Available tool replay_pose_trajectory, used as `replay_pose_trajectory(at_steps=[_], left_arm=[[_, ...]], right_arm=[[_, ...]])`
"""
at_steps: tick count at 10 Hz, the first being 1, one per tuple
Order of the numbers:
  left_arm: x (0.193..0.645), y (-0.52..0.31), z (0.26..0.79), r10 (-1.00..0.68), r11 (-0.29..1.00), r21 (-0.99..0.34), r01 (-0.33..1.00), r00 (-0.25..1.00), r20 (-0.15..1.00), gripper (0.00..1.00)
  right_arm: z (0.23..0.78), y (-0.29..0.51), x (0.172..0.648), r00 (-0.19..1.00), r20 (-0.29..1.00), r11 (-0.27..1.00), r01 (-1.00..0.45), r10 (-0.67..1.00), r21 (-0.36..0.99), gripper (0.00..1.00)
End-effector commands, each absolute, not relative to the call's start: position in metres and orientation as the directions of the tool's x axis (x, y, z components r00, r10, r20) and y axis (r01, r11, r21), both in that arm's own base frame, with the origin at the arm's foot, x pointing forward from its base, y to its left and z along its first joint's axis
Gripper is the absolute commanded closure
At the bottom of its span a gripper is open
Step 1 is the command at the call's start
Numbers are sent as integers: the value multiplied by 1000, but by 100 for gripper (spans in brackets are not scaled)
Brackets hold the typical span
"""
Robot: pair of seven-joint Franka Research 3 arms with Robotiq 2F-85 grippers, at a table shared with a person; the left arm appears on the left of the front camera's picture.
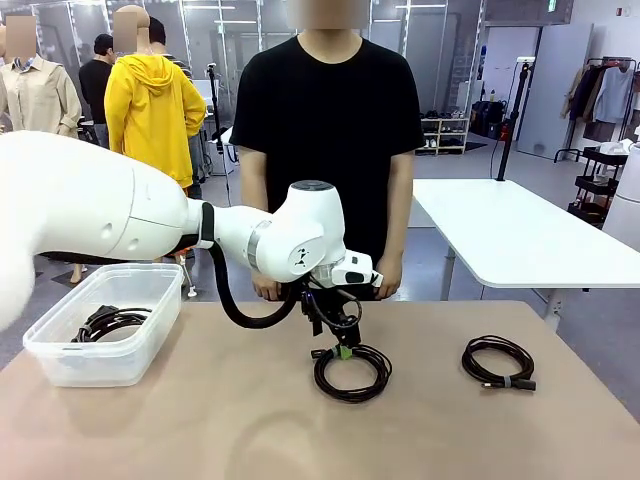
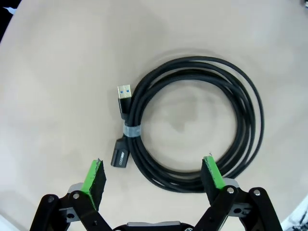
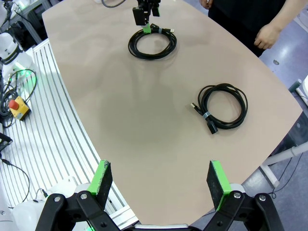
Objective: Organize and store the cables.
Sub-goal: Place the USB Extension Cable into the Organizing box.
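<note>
Black round-coiled cable (image 2: 137, 108) lies on the beige desk (image 2: 57, 72) beneath the left tool (image 2: 153, 166), fingers spread; right tool (image 3: 159, 166) likewise spread.

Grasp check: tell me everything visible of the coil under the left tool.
The coil is a black, smooth, rubbery-looking cable wound in several round loops, lying flat on the tan table. A grey band binds the loops on one side. Beside it sit both ends: a metal USB plug with a blue insert, and a chunky black end. The open left tool straddles one arc; contact is unclear.
</note>
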State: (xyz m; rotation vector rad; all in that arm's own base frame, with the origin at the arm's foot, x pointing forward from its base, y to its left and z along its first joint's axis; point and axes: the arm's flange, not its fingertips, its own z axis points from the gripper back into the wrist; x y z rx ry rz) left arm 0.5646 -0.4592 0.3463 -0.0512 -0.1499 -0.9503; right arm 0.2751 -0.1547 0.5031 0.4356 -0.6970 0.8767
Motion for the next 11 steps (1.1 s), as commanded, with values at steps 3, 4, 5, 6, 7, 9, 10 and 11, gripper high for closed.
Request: replay_pose_trajectory(at_steps=[3, 4, 5, 6, 7, 9, 10, 11], left_arm=[[590, -463, 332, -841, 536, 7, 844, 534, 91, 0], [592, -464, 328, -849, 524, 17, 852, 520, 92, 0], [596, -464, 325, -851, 520, 12, 854, 517, 89, 0], [598, -463, 321, -845, 531, -4, 848, 529, 79, 0], [601, -465, 318, -846, 530, 5, 848, 528, 72, 21], [601, -465, 316, -851, 523, 12, 853, 521, 71, 79], [601, -465, 314, -852, 521, 8, 853, 520, 70, 100], [603, -466, 312, -852, 521, 3, 853, 520, 64, 100]], right_arm=[[505, -156, 275, 428, 717, 563, -824, 550, 61, 0], [505, -156, 275, 428, 717, 563, -824, 550, 61, 0], [505, -156, 275, 428, 717, 563, -824, 550, 61, 0], [505, -156, 275, 428, 717, 563, -824, 550, 61, 0], [505, -156, 275, 428, 717, 563, -824, 550, 61, 0], [505, -156, 275, 428, 717, 563, -824, 550, 61, 0], [505, -156, 275, 428, 717, 563, -824, 550, 61, 0], [505, -156, 275, 428, 717, 563, -824, 550, 61, 0]])
